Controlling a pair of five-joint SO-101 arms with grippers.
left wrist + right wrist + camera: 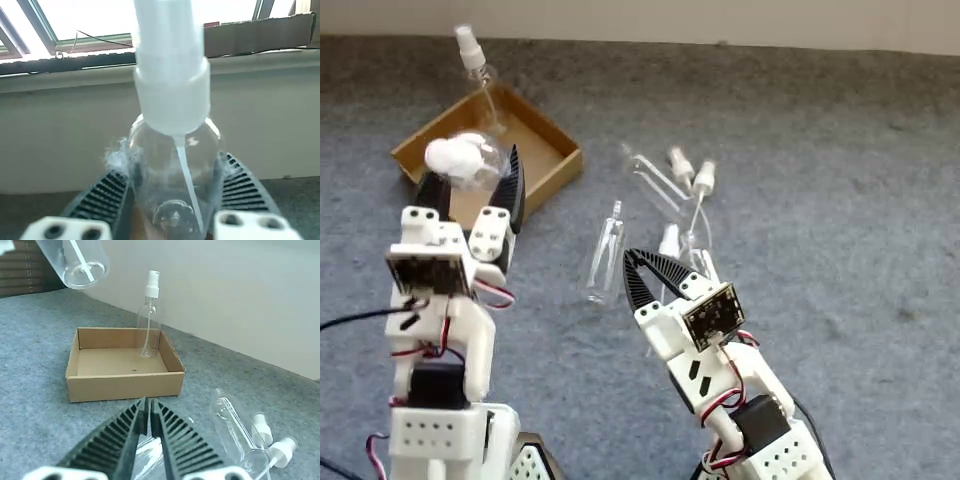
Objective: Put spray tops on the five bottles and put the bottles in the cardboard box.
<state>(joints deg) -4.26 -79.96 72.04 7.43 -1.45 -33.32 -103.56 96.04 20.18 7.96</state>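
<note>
Grey carpet [840, 150] covers the whole table. The box [540, 150] sits open at the far left side.

The left arm is up over the near edge of the box. The left gripper [475, 180] is clamped round the fat belly of a clear bottle [172, 165], one ribbed jaw on each side. That bottle's got its white spray top [170, 75] on, with the dip tube running down inside. It hangs in the air over the box, not touching it.

The right gripper [148, 407] is low over the carpet near the middle. Its jaws are pretty much closed, just a hair of a gap, and there's nothing between them.

A second bottle [149, 325] stands upright in the box's far corner with its top on.

A bare bottle [604, 252] with no top lies on its side on the carpet, just beside the right gripper's tips.

Another clear bottle [235, 427] lies a bit further right. Two loose spray tops [680, 163] lie beside it, tubes sticking out.

There's one more white top [670, 237] close to the right gripper. Can't tell if it's screwed on a bottle or just lying there.
</note>
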